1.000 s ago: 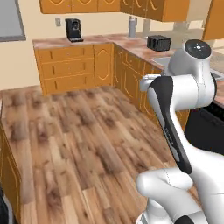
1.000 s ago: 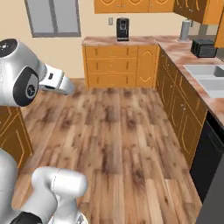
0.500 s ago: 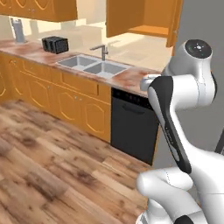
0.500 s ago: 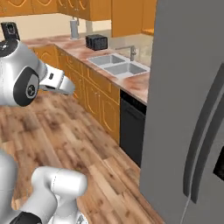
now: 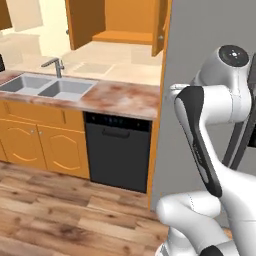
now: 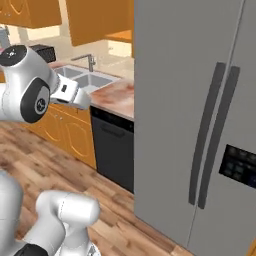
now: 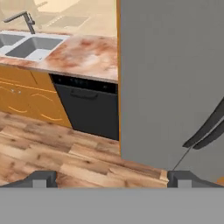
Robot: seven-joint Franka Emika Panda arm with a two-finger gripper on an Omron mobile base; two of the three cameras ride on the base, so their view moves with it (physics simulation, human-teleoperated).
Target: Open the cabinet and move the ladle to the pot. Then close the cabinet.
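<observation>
The gripper (image 7: 109,178) sits at the bottom of the hand view, its 2 fingertips (image 7: 41,178) wide apart with nothing between them, aimed at the wood floor (image 7: 52,153) in front of a black dishwasher (image 7: 87,111). The cabinet (image 5: 117,22) hangs at the top centre of the left base view, both doors swung open above the counter (image 5: 125,97); I cannot tell what is inside. A double sink (image 5: 42,87) with a tap lies at the left, and a grey fridge (image 6: 200,115) fills the right of the right base view.
</observation>
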